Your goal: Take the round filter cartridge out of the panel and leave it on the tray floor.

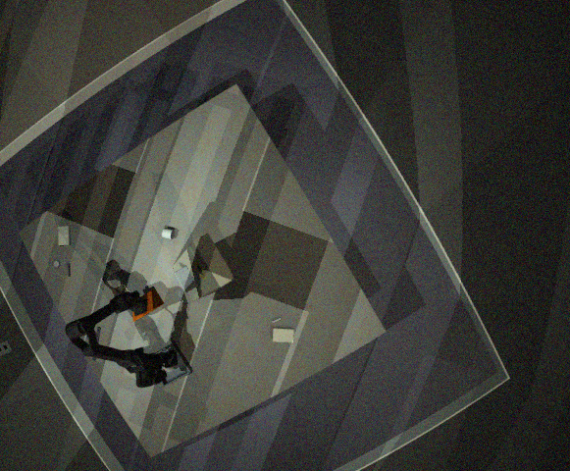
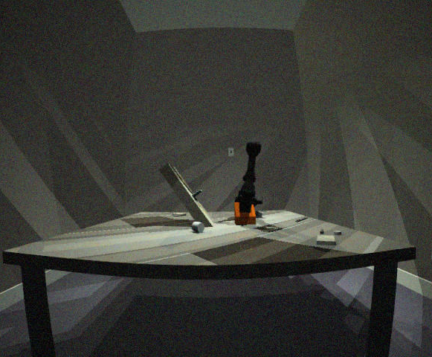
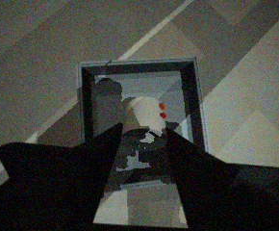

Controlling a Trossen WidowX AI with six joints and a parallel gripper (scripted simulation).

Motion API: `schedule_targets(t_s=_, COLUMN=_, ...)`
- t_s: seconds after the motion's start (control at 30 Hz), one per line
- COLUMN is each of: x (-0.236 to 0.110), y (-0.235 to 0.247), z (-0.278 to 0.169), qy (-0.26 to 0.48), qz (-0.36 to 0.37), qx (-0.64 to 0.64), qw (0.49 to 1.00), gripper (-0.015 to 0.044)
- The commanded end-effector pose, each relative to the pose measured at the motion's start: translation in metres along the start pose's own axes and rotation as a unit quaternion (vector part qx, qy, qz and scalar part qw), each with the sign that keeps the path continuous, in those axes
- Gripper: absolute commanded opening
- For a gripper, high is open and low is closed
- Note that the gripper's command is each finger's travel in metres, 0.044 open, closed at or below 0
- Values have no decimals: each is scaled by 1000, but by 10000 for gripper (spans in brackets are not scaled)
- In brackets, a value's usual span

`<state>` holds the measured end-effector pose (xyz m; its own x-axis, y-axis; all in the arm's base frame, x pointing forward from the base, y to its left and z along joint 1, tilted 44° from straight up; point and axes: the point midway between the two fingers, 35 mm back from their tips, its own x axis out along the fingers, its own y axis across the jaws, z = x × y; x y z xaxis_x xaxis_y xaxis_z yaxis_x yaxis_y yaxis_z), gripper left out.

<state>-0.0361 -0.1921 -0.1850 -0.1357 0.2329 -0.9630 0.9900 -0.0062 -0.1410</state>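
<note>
One desk (image 2: 104, 245) carries all items. One arm, ending in one gripper (image 3: 141, 137) with two dark fingers, stands on one orange base block (image 2: 244, 216). One pale round filter cartridge (image 3: 144, 115) sits between those fingers; two small red marks show on its face. One dark-rimmed rectangular tray (image 3: 190, 96) lies below it. One tilted service panel (image 2: 187, 193) leans on the desk. One small light cylinder (image 2: 198, 226) rests near the panel's foot. One flat pale block (image 2: 326, 239) lies toward the desk's right side, with two tiny pieces just behind it. Two wall outlets are visible in the exterior view.
</note>
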Motion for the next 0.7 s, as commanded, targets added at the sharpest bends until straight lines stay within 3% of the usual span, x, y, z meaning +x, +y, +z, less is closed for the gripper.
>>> schedule_targets(t_s=0.0, x=-1, y=0, z=2, qy=-3, qz=0, qx=1, qw=1000, gripper=210)
schedule_targets(t_s=0.3, x=-1, y=0, z=2, qy=-3, qz=0, qx=1, qw=1000, gripper=440)
schedule_targets(t_s=0.4, x=-10, y=0, z=9, qy=-3, qz=0, qx=1, qw=1000, gripper=440)
schedule_targets(t_s=0.53, x=-59, y=1, z=34, qy=-1, qz=1, qx=0, qw=1000, gripper=440)
schedule_targets(t_s=0.67, x=-54, y=1, z=34, qy=-5, qz=-1, qx=-3, qw=1000, gripper=440)
